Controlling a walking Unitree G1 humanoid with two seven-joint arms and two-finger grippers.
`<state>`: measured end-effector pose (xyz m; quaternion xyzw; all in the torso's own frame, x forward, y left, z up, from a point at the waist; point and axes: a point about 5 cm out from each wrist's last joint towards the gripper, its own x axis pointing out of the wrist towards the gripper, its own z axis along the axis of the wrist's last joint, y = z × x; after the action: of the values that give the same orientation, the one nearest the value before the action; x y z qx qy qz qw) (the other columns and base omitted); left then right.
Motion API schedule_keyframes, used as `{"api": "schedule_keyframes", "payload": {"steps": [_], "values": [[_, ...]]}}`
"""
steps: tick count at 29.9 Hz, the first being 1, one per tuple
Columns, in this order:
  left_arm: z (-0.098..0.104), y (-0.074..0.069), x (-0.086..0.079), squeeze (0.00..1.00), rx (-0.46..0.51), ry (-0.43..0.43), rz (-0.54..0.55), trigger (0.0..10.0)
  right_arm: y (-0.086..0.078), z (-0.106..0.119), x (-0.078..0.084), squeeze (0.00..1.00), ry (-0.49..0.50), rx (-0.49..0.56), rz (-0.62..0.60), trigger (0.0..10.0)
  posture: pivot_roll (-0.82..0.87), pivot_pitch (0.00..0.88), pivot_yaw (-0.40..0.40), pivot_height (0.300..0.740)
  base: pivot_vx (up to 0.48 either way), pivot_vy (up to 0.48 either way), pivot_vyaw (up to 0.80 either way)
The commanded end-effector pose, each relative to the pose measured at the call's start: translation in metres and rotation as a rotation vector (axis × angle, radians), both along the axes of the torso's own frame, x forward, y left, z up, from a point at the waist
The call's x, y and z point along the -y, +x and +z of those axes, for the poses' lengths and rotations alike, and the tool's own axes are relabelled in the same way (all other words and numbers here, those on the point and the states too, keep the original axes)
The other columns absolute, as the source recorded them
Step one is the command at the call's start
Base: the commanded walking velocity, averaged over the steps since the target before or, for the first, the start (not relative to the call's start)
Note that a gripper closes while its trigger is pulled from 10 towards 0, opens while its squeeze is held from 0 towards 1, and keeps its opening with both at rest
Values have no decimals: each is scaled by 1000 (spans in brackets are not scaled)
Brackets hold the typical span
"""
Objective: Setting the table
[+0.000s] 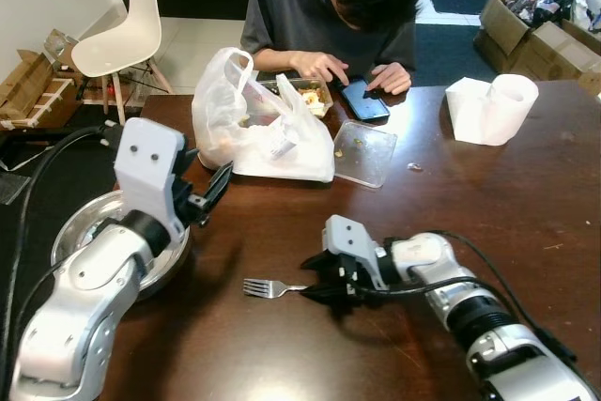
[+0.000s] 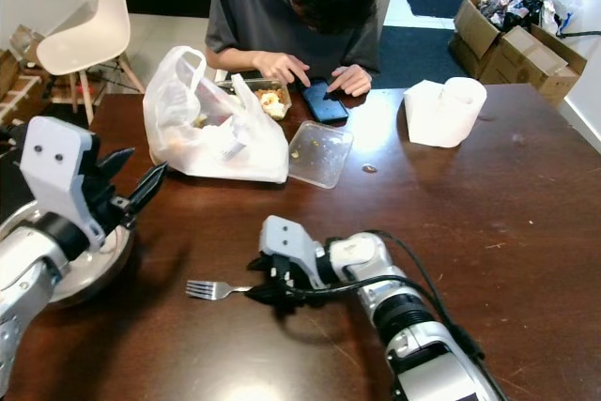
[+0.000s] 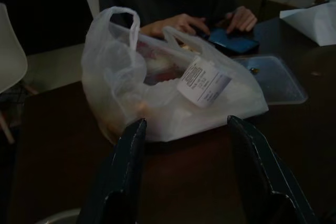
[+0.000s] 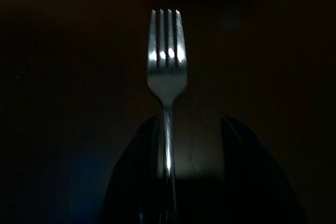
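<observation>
A person (image 1: 329,16) taps a phone (image 1: 363,100) beside a white plastic bag (image 1: 254,124) and clear lid (image 1: 364,152).

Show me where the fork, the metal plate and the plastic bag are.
fork (image 1: 266,287): left eye view, on the tines.
metal plate (image 1: 86,221): left eye view, on the rim.
plastic bag (image 2: 192,129): right eye view, on its side.

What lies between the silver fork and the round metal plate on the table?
Only bare dark wooden table separates the silver fork from the round metal plate, in both eye views.

Dark wooden table (image 1: 488,223), white chair (image 1: 122,30), cardboard boxes (image 1: 535,39), pale floor (image 1: 192,49)
</observation>
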<state>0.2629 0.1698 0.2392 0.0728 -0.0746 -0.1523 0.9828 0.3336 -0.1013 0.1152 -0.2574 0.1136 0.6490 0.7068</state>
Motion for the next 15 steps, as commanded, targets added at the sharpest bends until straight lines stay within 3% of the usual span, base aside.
{"api": "schedule_keyframes", "payload": {"steps": [1, 4, 5, 6, 7, 15], "values": [[-2, -4, -2, 0, -14, 1, 1, 10000, -13, -28, 2, 0, -109, -84, 24, 10000, 138, 86, 91, 740, 0, 0, 0], [-2, -4, -2, 0, -14, 0, 3, 10000, -13, -31, 2, 0, -136, -76, 35, 10000, 141, 88, 87, 740, 0, 0, 0], [-2, -5, -1, 0, -14, -1, 4, 10000, -14, -32, 2, 0, -150, -73, 36, 9647, 141, 88, 87, 740, 0, 0, 0], [-2, -5, -1, 0, -14, -2, 5, 10000, -13, -33, 3, 0, -161, -71, 34, 8667, 141, 88, 87, 740, 0, 0, 0], [-2, -5, -1, 0, -15, -2, 7, 10000, -15, -36, 7, 0, -178, -83, 32, 0, 138, 89, 85, 740, 0, 0, 0], [-4, -5, 0, 0, -27, -2, -3, 10000, -21, -42, 26, 0, -200, -150, 31, 0, 103, 88, 91, 740, 0, 0, 0]]}}
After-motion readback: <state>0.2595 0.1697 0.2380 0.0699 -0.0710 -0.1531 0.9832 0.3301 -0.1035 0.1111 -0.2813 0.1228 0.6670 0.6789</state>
